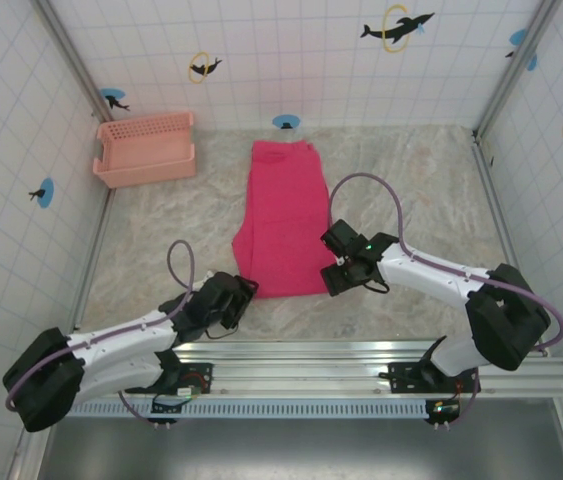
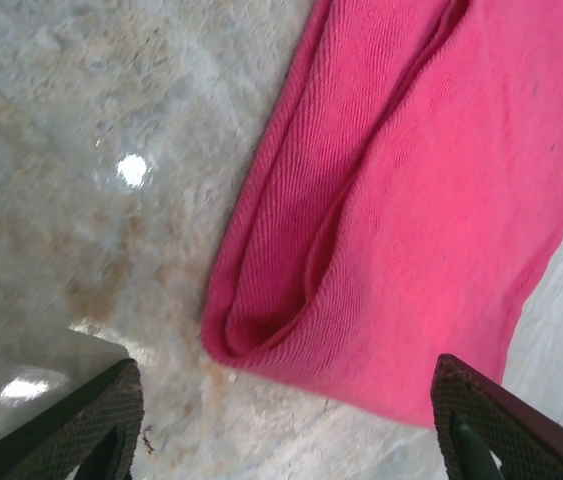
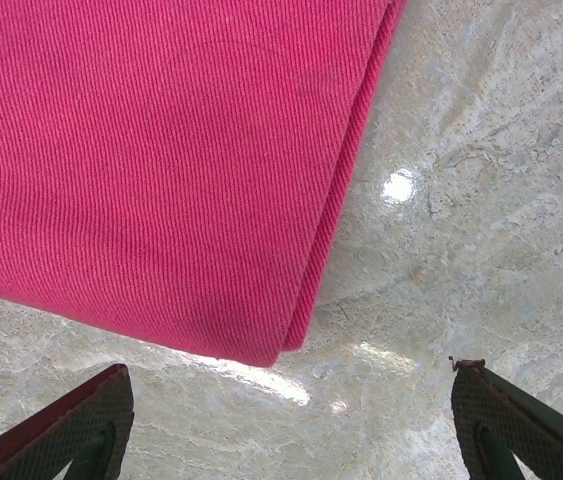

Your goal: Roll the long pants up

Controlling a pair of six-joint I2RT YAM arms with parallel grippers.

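Observation:
The long pants [image 1: 283, 215] lie flat on the marble table, folded lengthwise, waistband near and hems far. My left gripper [image 1: 243, 290] sits at the pants' near left corner, open. In the left wrist view the rounded near corner of the pants [image 2: 411, 190] lies just ahead of that gripper [image 2: 289, 378], touching neither finger [image 2: 91, 415]. My right gripper [image 1: 329, 262] stands open by the near right corner. From the right wrist, the corner of the pants [image 3: 161, 160] lies ahead of the open right gripper [image 3: 291, 385], with bare table between the fingers [image 3: 86, 425].
A salmon-pink slatted basket [image 1: 146, 150] stands at the far left corner. Tiled walls close in the table [image 1: 421, 190] on three sides. A metal rail [image 1: 361, 360] with both arm bases runs along the near edge.

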